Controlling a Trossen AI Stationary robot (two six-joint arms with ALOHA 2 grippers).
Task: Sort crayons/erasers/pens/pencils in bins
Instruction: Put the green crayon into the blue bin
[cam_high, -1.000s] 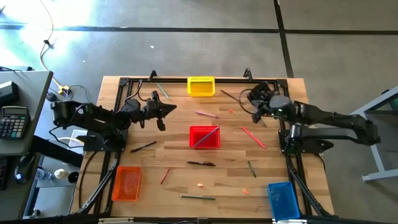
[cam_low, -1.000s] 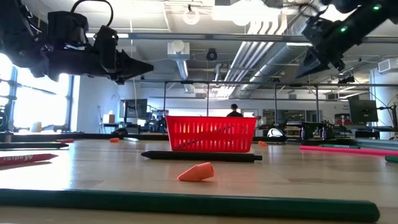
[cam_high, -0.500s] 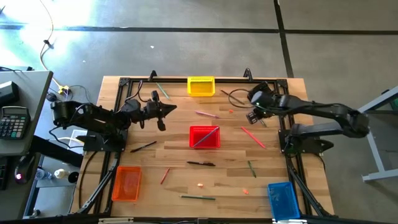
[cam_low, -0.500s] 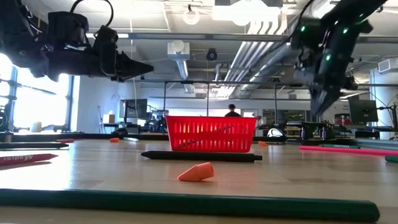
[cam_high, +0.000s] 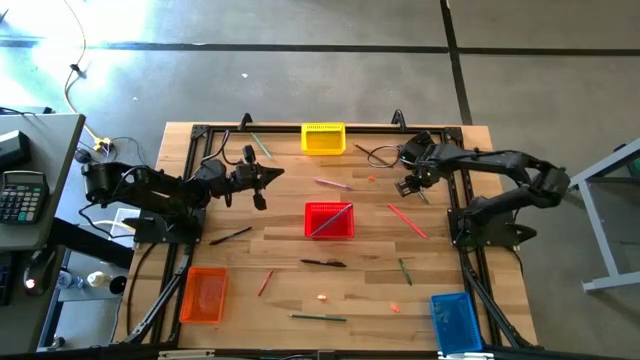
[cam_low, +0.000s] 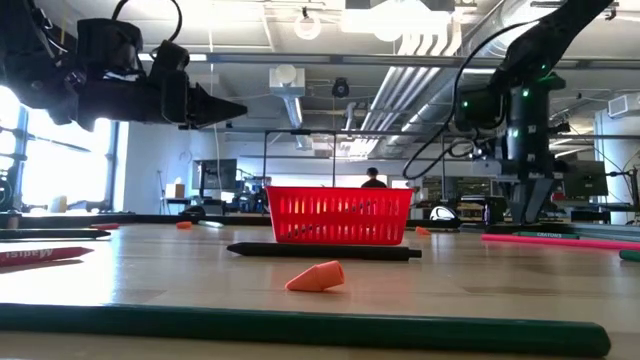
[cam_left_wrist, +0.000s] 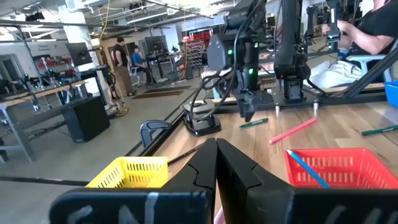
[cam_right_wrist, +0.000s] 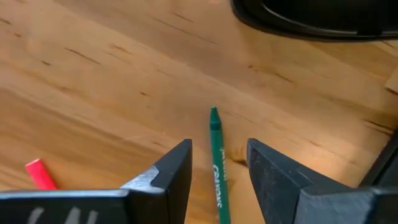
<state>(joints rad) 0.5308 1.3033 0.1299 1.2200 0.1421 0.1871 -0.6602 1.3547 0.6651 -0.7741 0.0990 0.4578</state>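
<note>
The right gripper hangs low over the far right of the bench, fingers apart and straddling a green crayon that lies flat on the wood — not yet touched. To do this well, I judge it should drop straight down, centred on the stick, then close across its width. The left gripper waits raised at far left, fingers together and empty.

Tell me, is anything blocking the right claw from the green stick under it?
Nothing visible does. The right gripper hangs open right above the green stick, which lies on bare wood between its fingers.
</note>
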